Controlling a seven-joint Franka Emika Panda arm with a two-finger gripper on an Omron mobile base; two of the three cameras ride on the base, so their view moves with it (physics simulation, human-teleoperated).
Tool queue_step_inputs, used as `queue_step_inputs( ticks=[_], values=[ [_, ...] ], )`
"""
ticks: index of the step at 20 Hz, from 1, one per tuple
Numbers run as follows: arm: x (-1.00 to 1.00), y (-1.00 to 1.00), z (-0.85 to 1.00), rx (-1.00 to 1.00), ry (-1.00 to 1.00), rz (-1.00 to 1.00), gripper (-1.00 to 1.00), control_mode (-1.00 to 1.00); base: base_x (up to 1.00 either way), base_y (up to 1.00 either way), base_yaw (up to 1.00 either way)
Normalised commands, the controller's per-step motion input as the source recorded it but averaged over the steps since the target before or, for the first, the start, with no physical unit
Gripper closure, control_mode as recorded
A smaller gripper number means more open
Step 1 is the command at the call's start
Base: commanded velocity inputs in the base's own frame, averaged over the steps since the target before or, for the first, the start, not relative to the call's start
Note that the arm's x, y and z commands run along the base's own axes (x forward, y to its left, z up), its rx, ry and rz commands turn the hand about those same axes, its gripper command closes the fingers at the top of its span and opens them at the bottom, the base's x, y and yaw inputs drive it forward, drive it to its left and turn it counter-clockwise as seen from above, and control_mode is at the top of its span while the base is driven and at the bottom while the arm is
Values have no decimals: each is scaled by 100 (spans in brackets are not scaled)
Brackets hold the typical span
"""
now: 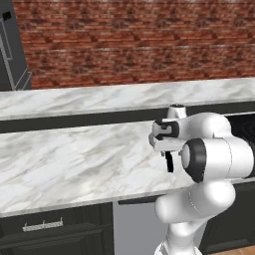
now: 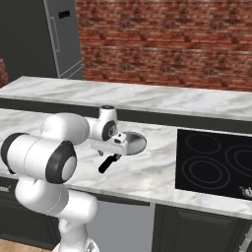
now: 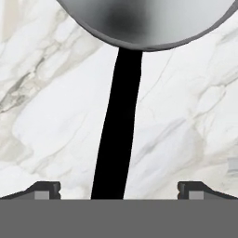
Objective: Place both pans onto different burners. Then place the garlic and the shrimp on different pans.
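A shiny light silver pan lies on the marble counter, left of the black cooktop. Its long black handle points toward the counter's front edge. My gripper hovers just above that handle, open, one fingertip on each side and nothing gripped. In the left base view the hand hides the pan's bowl, and the handle sticks out below the gripper. Grey burner rings on the cooktop are bare. The garlic and the shrimp are out of view.
A raised marble ledge runs along the back below a brick wall. A dark fridge stands at the far left. Small silver knobs sit at the cooktop's front right. Dark cabinets with a drawer pull lie under the counter.
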Motion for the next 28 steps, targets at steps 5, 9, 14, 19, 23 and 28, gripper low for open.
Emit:
queue_step_inputs(
  ticks=[5, 9, 14, 19, 23, 28],
  values=[
    [0, 0, -16, 0, 0, 0, -100, -100, 0, 0, 0],
    [0, 0, -17, 0, 0, 0, -100, -100, 0, 0, 0],
    [0, 0, -21, 0, 0, 0, -100, -100, 0, 0, 0],
    [0, 0, -16, 0, 0, 0, -100, -100, 0, 0, 0],
    [0, 0, -11, 0, 0, 0, 100, -100, 0, 0, 0],
    [5, -1, 6, 0, 6, 0, 100, -100, 0, 0, 0]
  ],
)
